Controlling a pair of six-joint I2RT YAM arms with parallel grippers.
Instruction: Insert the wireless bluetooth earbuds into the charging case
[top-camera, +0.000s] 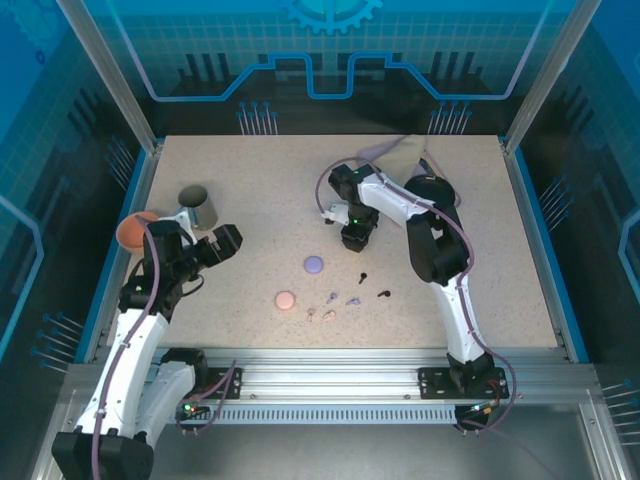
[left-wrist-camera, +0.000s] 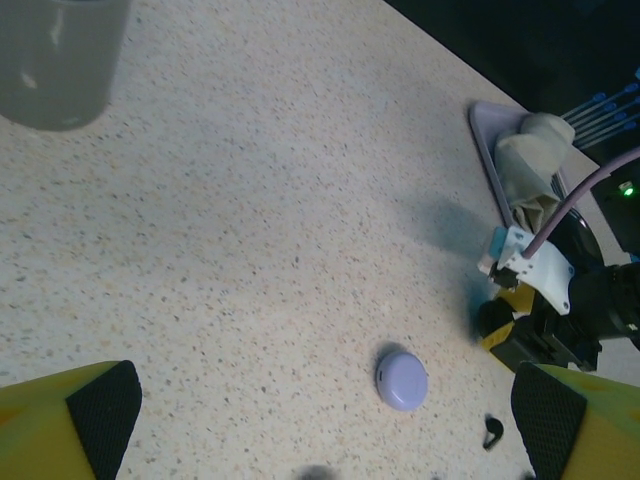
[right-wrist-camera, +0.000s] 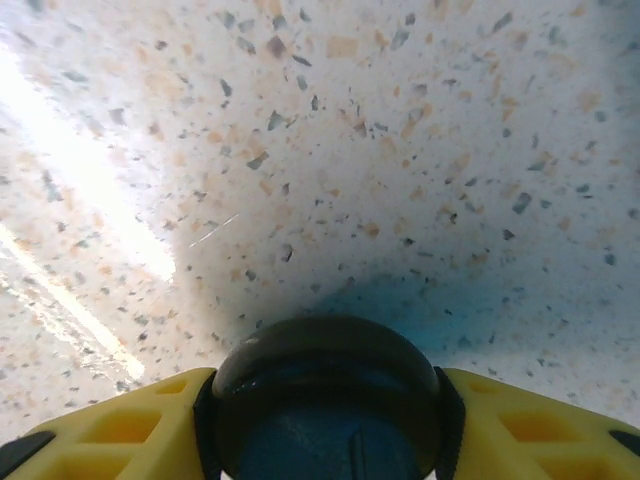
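Conceivably, the black case (right-wrist-camera: 325, 365) clasped by the right end effector (right-wrist-camera: 325, 405) could be squirted ahead of it if pinched off-centre.

A speckled beige table (top-camera: 250, 170) sits inside blue walls (top-camera: 330, 45) — printed with pale lines and a gear. Silver posts (top-camera: 105, 70) frame the corners; light glares off the tabletop.
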